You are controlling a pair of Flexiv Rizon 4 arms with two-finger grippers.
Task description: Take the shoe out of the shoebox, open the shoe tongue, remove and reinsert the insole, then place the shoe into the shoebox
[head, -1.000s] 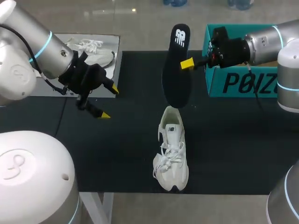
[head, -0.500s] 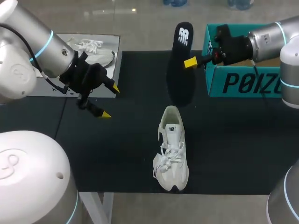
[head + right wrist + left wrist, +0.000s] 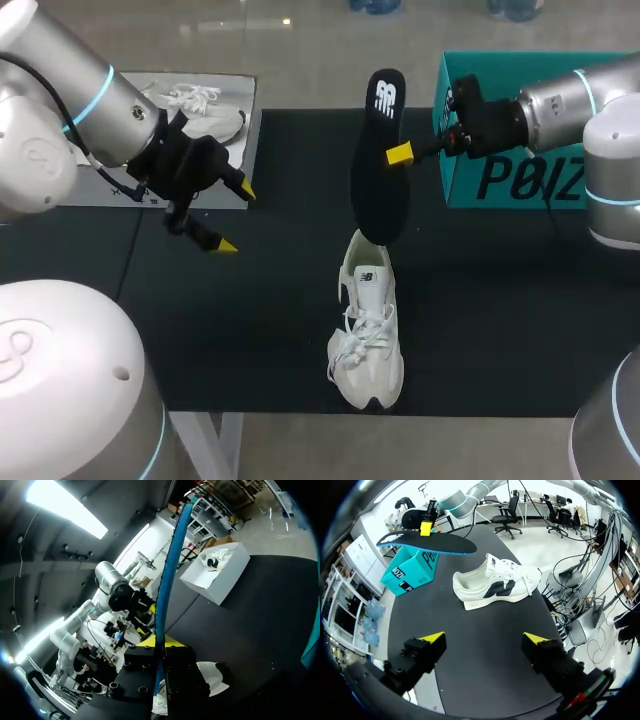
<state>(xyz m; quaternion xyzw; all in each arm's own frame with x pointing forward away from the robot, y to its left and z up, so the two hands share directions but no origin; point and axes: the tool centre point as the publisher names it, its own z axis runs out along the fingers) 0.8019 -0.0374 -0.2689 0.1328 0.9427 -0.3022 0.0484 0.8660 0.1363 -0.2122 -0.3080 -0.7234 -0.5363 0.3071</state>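
Note:
A white shoe (image 3: 367, 330) lies on the black table mat, heel toward the back; it also shows ahead of the left gripper (image 3: 495, 580). My right gripper (image 3: 400, 153) is shut on the side edge of a black insole (image 3: 378, 160), holding it in the air. The insole's lower end hangs just above the shoe's heel opening. In the right wrist view the insole (image 3: 170, 570) runs edge-on between the gripper (image 3: 161, 642) fingers, with the shoe (image 3: 207, 672) below. The teal shoebox (image 3: 520, 170) stands at the back right. My left gripper (image 3: 236, 219) hovers open at the left, holding nothing (image 3: 484, 638).
A white box lid (image 3: 120, 190) at the back left holds a second white shoe (image 3: 200, 105); it also appears in the right wrist view (image 3: 215, 572). The teal shoebox (image 3: 410, 570) sits beyond the held insole (image 3: 427, 542) in the left wrist view.
My right gripper swung the insole back and to the right, then brought it forward and left again, so its lower end now hangs over the shoe's heel. The left arm has stayed still.

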